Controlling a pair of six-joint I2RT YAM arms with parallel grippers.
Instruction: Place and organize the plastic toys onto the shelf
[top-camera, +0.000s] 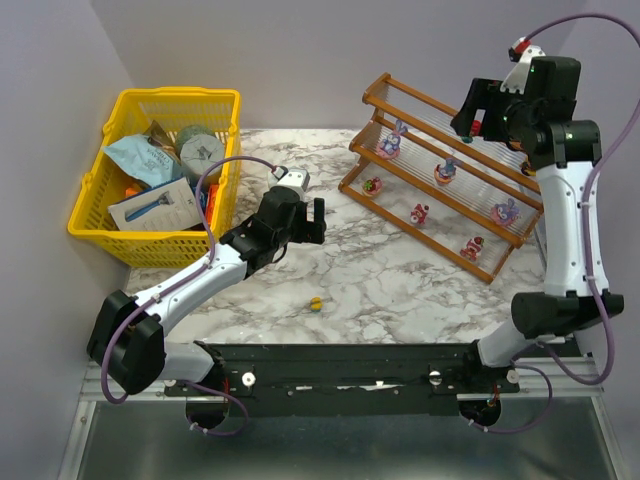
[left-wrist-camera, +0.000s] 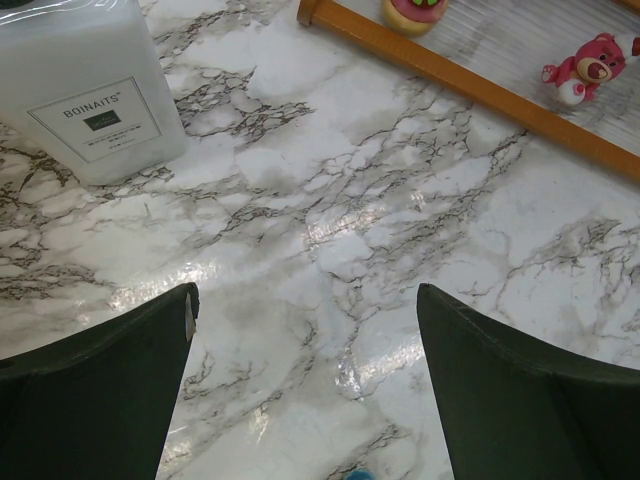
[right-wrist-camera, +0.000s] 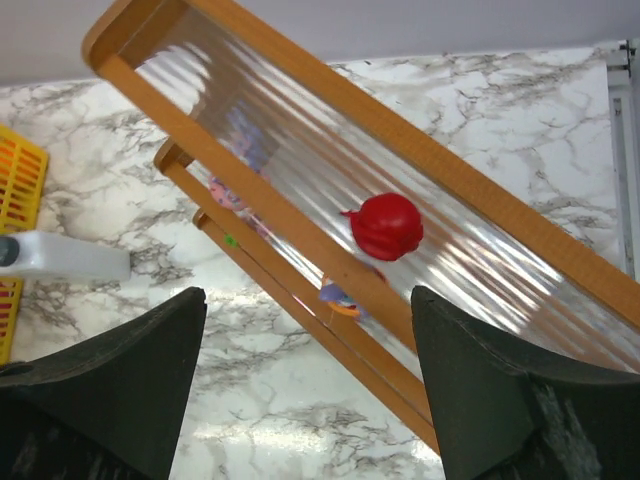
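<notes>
My left gripper (top-camera: 305, 212), wide open, is nearer the yellow toy (top-camera: 316, 303), alone on the counter (top-camera: 400, 285) at its six o'clock. My right gripper (right-wrist-camera: 308, 300) gapes above the shelf's (top-camera: 415, 232) red ball toy (right-wrist-camera: 388, 225).

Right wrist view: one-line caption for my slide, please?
Open right pincer hovers over the shelf's upper tier, the red ball-like toy resting on its clear ribbed panel.

Bright, even light from overhead on the marble table (top-camera: 400, 285), shadows under the arms soft and faint. Left wrist view: white glare patches on the marble. Right wrist view: sheen streaking the shelf (right-wrist-camera: 500, 270) panel. Fingers (left-wrist-camera: 90, 400) up close are dark, edges slightly soft
</notes>
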